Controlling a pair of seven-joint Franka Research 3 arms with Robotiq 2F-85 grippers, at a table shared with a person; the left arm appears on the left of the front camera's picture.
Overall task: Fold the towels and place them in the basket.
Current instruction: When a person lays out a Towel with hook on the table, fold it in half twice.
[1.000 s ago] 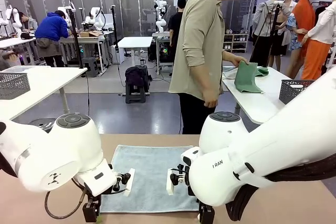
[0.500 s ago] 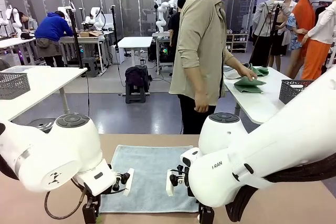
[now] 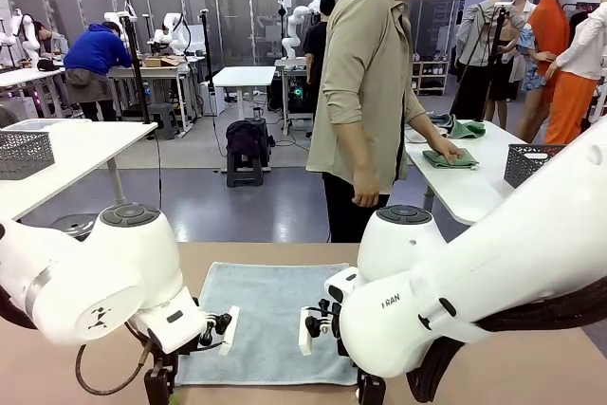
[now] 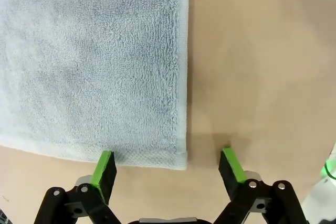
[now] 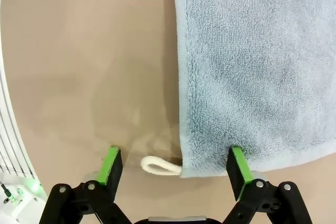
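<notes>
Take the towel [image 3: 270, 315] as your landmark: it lies flat and unfolded on the tan worktop [image 3: 569, 372], midway between the two arms.

At the towel's near left corner you have the left pincer [image 4: 167, 156], pointing down at the cloth. It is spread wide and has hold of nothing. In its wrist view, one green pad [image 4: 106, 162] stands over the towel's short hem. The other pad is over bare worktop just beside the towel's long edge, so the corner sits between them. You cannot tell whether the tips touch the surface.

At the towel's near right corner you have the right pincer [image 5: 173, 153], also spread wide and gripping nothing. One of its pads stands over bare worktop and the other over the towel's hem. The small white loop [image 5: 157, 166] at that corner pokes out onto the worktop between the two pads.

Beyond the towel's far edge a person [image 3: 365, 82] stands side-on. To the towel's far right, that person's hand [image 3: 446, 151] presses on a folded green cloth [image 3: 453, 160] on a white table.
</notes>
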